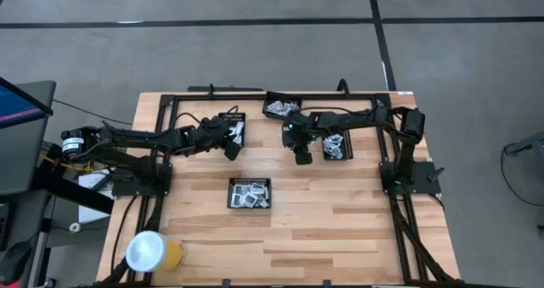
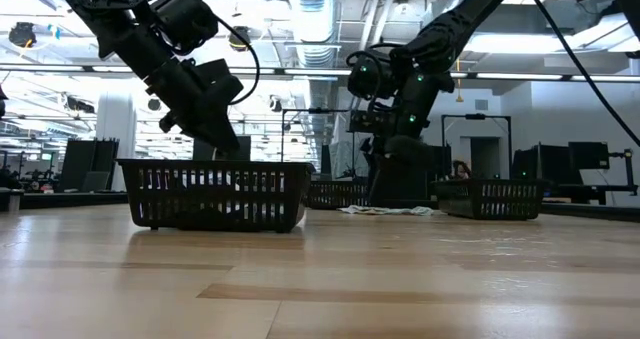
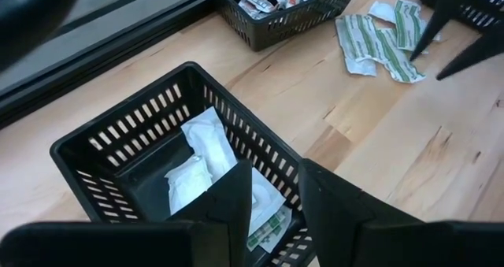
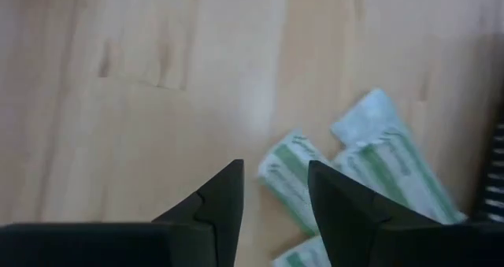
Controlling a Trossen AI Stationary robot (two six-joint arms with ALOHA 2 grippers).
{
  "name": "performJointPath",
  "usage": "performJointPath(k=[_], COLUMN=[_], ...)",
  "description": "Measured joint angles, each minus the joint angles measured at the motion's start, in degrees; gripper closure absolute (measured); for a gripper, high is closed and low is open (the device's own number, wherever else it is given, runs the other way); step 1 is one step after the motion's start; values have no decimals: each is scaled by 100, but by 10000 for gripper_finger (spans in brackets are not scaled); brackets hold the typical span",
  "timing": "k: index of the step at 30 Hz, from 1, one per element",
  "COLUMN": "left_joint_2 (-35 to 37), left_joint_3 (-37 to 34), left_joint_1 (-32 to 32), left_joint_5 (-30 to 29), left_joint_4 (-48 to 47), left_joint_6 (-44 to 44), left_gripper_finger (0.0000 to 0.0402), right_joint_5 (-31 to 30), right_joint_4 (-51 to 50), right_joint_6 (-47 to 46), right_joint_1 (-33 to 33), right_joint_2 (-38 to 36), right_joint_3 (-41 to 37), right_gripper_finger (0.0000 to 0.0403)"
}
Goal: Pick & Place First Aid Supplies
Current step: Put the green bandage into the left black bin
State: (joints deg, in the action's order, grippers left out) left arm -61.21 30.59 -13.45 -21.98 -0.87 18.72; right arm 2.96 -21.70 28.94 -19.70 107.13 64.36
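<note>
My left gripper [image 1: 231, 149] [image 3: 274, 176] is open and hovers over the near wall of a black mesh tray [image 1: 230, 127] [image 3: 142, 153] that holds white sachets [image 3: 206, 145]. My right gripper [image 1: 301, 158] [image 4: 276, 172] is open too. It points down at a small heap of pale green-white strips [image 4: 293, 180] [image 3: 378, 38] [image 2: 385, 210] lying flat on the wood near the table's middle, with its fingertips above them. Neither gripper holds anything.
Three more black mesh trays stand on the table: one at the far edge [image 1: 282, 107] [image 3: 276, 11], one right of the right gripper [image 1: 337, 145], and one nearer the front [image 1: 250, 193] [image 2: 215, 194]. All hold packets. A yellow cup [image 1: 153, 252] sits at the near left corner.
</note>
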Motion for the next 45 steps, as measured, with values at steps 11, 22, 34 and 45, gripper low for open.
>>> performJointPath(k=[11,22,34,45], left_joint_2=[0,0,0,0], left_joint_3=[0,0,0,0], left_joint_1=[0,33,33,53], left_joint_5=[0,103,105,105], left_joint_4=[80,136,136,138], left_joint_6=[22,22,22,22], left_gripper_finger=[295,297,297,297], right_joint_5=[18,-135,7,588], right_joint_4=[104,101,32,-639], right_joint_6=[-49,-697,-836,-878], right_joint_1=[-57,200,500,586], right_joint_2=[260,708,732,784], right_joint_3=[-12,31,115,1453], right_gripper_finger=[269,289,391,401])
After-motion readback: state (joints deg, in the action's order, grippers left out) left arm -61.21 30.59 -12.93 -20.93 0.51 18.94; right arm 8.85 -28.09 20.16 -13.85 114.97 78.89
